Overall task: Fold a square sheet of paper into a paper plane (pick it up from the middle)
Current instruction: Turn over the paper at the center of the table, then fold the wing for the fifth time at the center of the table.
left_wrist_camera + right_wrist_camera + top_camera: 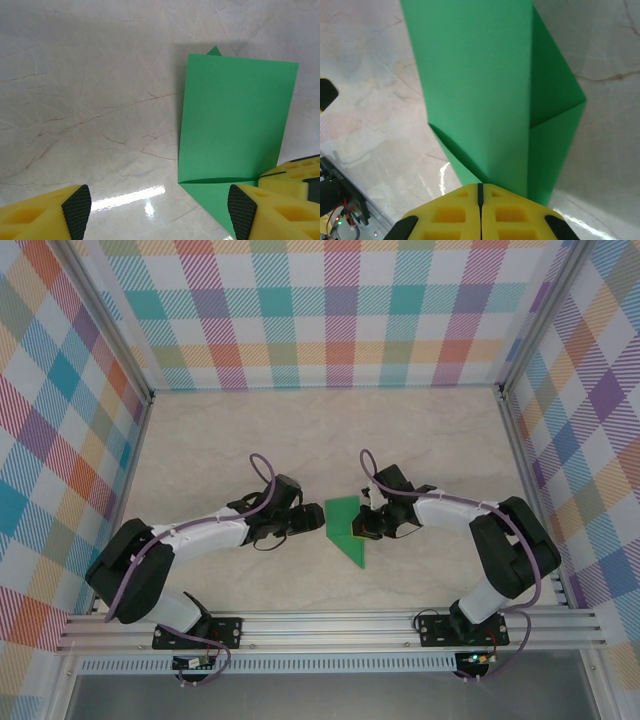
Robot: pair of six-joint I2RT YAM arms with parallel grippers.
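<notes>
R hand [480,195] is pressed together, apparently pinching the near end of the green paper [480,75]. The paper lies part-folded on the bench [75,100] and runs straight out ahead of that hand's tips, w/ a flap turned over along one side. L hand [160,212] is spread, the paper just ahead of its right finger. To crease well, I'd say hold the R pinch firm on the fold line and press the L hand down flat w/ edges matched, no dragging; there's plenty of bare bench beyond both hands, and the checked walls [60,440] stand well off.
</notes>
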